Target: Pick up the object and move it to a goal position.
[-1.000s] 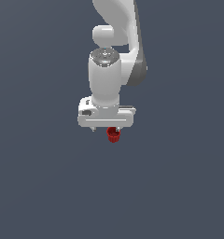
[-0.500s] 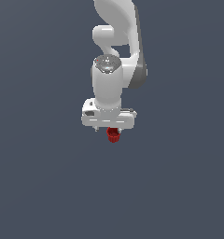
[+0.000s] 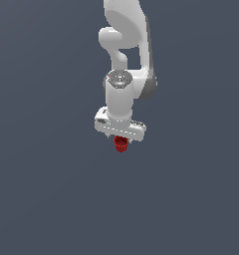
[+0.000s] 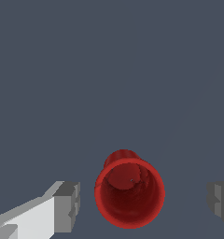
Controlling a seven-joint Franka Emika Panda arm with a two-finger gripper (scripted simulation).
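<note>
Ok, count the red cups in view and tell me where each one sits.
1. The red cup sits between the open pincer's fingers, touching neither; in the exterior view it shows just below the pincer. No others visible.

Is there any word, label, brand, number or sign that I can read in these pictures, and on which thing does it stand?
There are none: no readable text or sign in either view.
The red cup is plain.
The white hand and the arm are plain as well.
The grey background carries no marks.
</note>
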